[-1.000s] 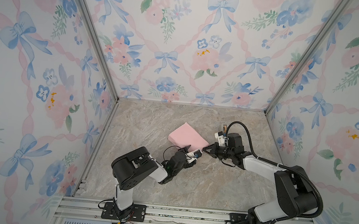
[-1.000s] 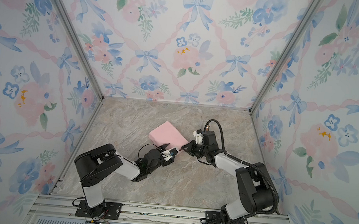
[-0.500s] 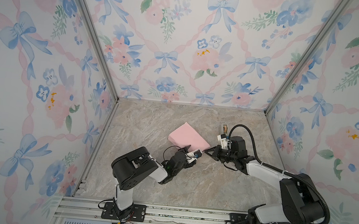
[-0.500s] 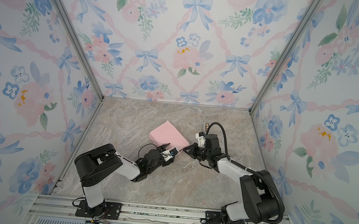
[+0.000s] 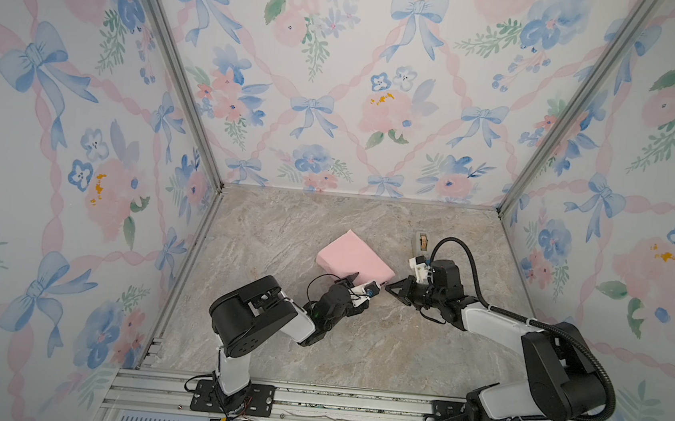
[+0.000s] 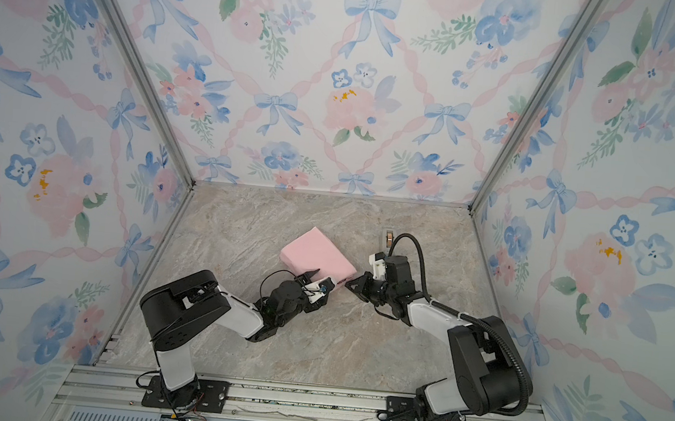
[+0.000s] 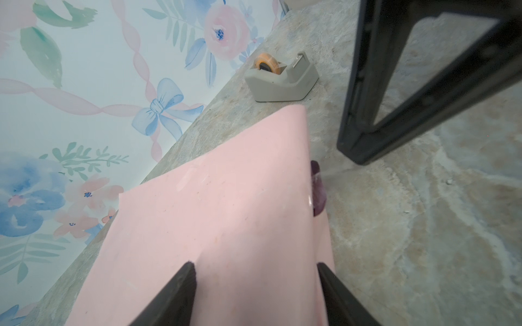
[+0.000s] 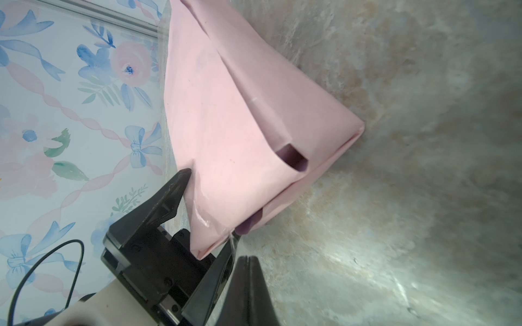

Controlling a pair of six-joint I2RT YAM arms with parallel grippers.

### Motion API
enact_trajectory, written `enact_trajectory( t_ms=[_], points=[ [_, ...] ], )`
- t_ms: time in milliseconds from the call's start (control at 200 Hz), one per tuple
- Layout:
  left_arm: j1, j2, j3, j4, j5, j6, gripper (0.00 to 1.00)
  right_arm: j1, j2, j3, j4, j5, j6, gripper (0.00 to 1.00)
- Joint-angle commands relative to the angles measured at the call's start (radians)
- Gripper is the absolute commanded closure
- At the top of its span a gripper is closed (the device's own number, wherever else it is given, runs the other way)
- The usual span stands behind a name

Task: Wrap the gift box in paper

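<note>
Right gripper (image 5: 390, 288): drawn slightly back from paper (image 5: 354, 257) corner, jaws closed. Left gripper (image 7: 254, 266): jaws clamped across folded paper's near edge. Tape dispenser (image 5: 421, 242): beyond right wrist.

Pale pink paper (image 5: 354, 257) shows lilac-purple inside its folds; grey tape dispenser (image 7: 281, 77) with orange roll (image 7: 267, 62); beige-grey veined marble table (image 5: 357, 346); white walls (image 5: 339, 74) patterned with pink ribbons, blue bows, flowers; black-and-white arms (image 5: 493, 321).

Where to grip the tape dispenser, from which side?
I'd pinch the tape dispenser across its flat long sides, on the grey base, coming from above: it stands upright on the table, nothing touching it, and the roll and cutter take up its top.
</note>
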Motion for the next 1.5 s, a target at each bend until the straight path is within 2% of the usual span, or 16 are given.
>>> enact_trajectory(
  t_ms=[0,650,1320,1495],
  points=[
    [-0.012,0.021,-0.013,-0.084,0.022,-0.035,0.33,0.009,0.023,-0.015,0.032,0.029,0.009,1.0],
    [-0.012,0.02,-0.015,-0.084,0.023,-0.037,0.32,0.059,0.1,-0.027,0.133,0.094,0.052,1.0],
    [-0.01,0.016,-0.013,-0.085,0.018,-0.032,0.33,0.074,0.204,-0.058,0.413,0.139,0.159,1.0],
    [-0.01,0.015,-0.013,-0.085,0.018,-0.031,0.33,0.083,0.198,-0.061,0.431,0.149,0.167,0.9]
  ],
)
